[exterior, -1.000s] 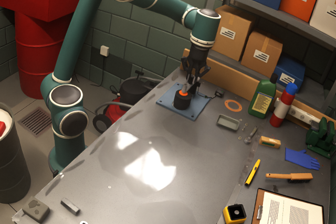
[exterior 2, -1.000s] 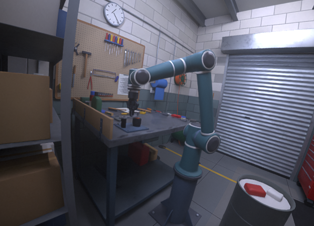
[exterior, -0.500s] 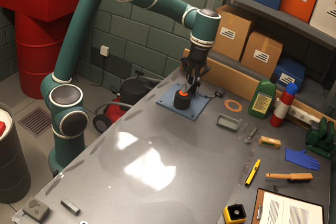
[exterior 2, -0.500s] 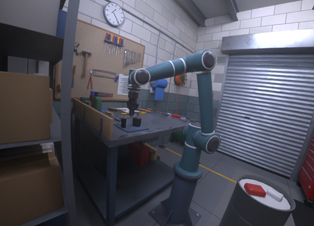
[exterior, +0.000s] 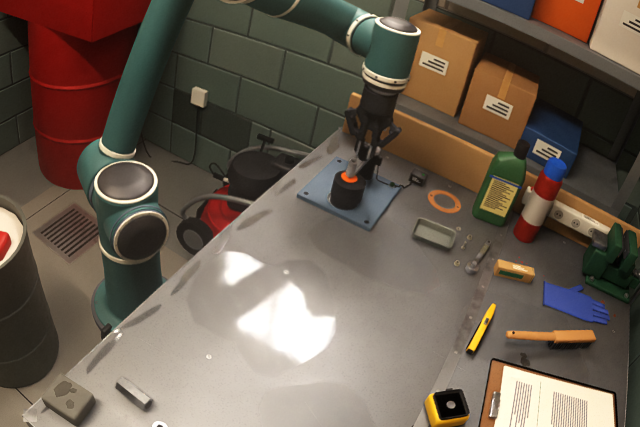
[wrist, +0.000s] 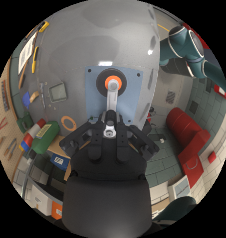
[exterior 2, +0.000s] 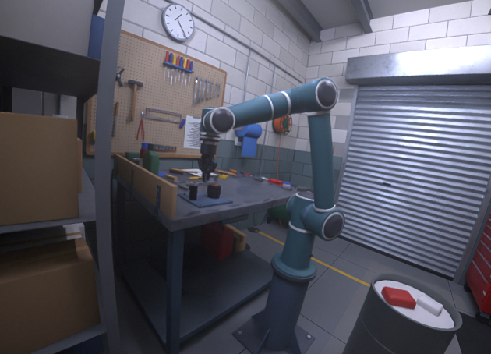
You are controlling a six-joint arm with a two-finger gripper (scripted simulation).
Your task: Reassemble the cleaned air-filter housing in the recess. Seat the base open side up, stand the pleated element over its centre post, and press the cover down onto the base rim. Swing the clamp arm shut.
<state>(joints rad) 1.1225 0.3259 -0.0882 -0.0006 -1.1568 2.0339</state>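
Note:
The pale grey clamp arm (wrist: 110, 99) reaches from a dark pivot post (exterior 2: 193, 191) on the blue fixture plate (exterior: 349, 192) out over the housing, and my gripper (wrist: 109, 119) is closed on the arm's near end. The arm's far end lies over the middle of the black housing (exterior: 347, 191), whose top shows an orange ring (wrist: 112, 84) around the arm's tip. The housing stands upright on the plate at the bench's far left corner. The base and the element inside it are hidden by the black cover.
The bench's left edge (exterior: 289, 174) runs just beside the plate. A wooden back rail (exterior: 439, 148) stands behind it. An orange gasket ring (exterior: 444, 201), a small grey tray (exterior: 434, 232), a green bottle (exterior: 500, 189) and a spray can (exterior: 539, 200) sit to the right.

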